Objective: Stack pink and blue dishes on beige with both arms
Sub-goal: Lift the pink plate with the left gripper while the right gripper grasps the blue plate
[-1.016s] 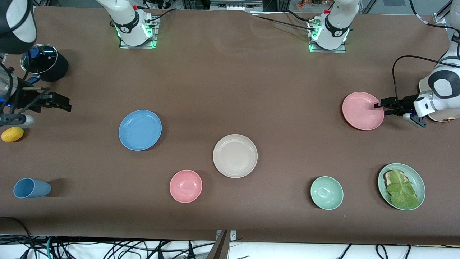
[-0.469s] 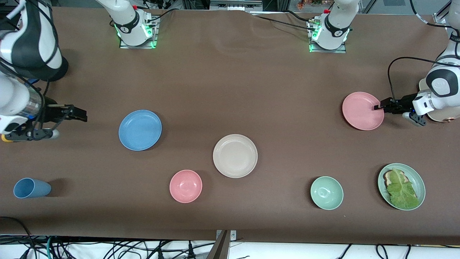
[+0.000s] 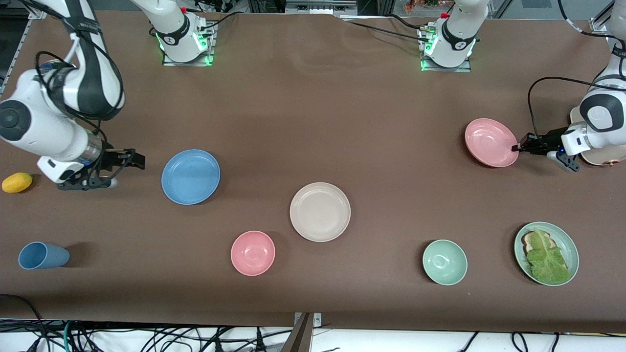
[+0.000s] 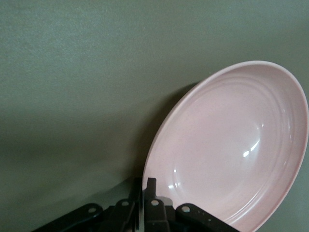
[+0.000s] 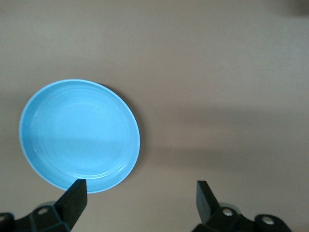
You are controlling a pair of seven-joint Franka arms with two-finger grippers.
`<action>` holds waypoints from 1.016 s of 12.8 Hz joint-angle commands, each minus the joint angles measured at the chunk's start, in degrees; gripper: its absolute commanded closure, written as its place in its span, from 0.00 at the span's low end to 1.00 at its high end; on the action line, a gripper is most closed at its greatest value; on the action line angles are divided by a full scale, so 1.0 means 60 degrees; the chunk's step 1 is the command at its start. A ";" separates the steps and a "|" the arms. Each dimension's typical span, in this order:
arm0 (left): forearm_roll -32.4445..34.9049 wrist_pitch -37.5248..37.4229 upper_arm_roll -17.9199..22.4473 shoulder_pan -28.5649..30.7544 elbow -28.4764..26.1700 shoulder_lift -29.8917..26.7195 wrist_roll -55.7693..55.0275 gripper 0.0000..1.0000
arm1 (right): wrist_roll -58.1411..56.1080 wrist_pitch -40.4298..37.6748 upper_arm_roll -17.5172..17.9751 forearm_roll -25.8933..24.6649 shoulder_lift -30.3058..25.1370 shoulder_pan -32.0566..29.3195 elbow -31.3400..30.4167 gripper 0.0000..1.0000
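Observation:
The salmon pink plate [image 3: 490, 142] is tilted up off the table at the left arm's end, with my left gripper [image 3: 519, 146] shut on its rim. In the left wrist view the pink plate [image 4: 231, 145] fills one side, its edge pinched between the fingers [image 4: 150, 186]. The sky blue plate [image 3: 190, 176] lies flat toward the right arm's end. My right gripper [image 3: 133, 159] hovers open beside it, a short gap away; the right wrist view shows the blue plate [image 5: 79, 134] just ahead of the open fingertips [image 5: 77, 193]. The beige plate [image 3: 320, 211] lies mid-table.
A pink bowl [image 3: 253, 253] sits nearer the front camera than the beige plate. A green bowl [image 3: 444, 262] and a green plate with lettuce [image 3: 546, 253] lie toward the left arm's end. A blue cup [image 3: 41, 255] and a yellow lemon [image 3: 17, 182] lie at the right arm's end.
My right gripper has swept in from the table's end toward the blue plate. My left gripper has closed on the pink plate's rim and tilted it up.

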 commanded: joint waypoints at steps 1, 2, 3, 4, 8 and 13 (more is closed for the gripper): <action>-0.0306 -0.0201 -0.0072 0.0065 0.0036 -0.0302 0.0299 1.00 | 0.0120 0.1441 0.0057 0.0054 -0.0390 0.0004 -0.1486 0.00; -0.0248 -0.0884 -0.0086 -0.0008 0.0560 -0.0346 0.0226 1.00 | 0.0163 0.2027 0.0057 0.0054 -0.0303 0.0004 -0.1838 0.00; -0.0175 -0.1689 -0.0115 -0.0081 0.1160 -0.0361 0.0138 1.00 | 0.0323 0.2468 0.0057 0.0054 -0.0186 0.0004 -0.2088 0.00; -0.0145 -0.2146 -0.0145 -0.0154 0.1587 -0.0361 -0.0007 1.00 | 0.0383 0.2777 0.0130 0.0054 -0.0026 0.0004 -0.2235 0.00; 0.0192 -0.3102 -0.0174 -0.1059 0.2455 -0.0624 -0.1439 1.00 | 0.0398 0.3992 0.0247 0.0039 0.0750 0.0004 -0.2325 0.01; -0.0361 -0.3074 -0.0482 -0.3270 0.3039 -0.0714 -0.5274 1.00 | 0.0413 0.5167 0.0365 0.0039 0.1616 -0.0010 -0.2296 0.13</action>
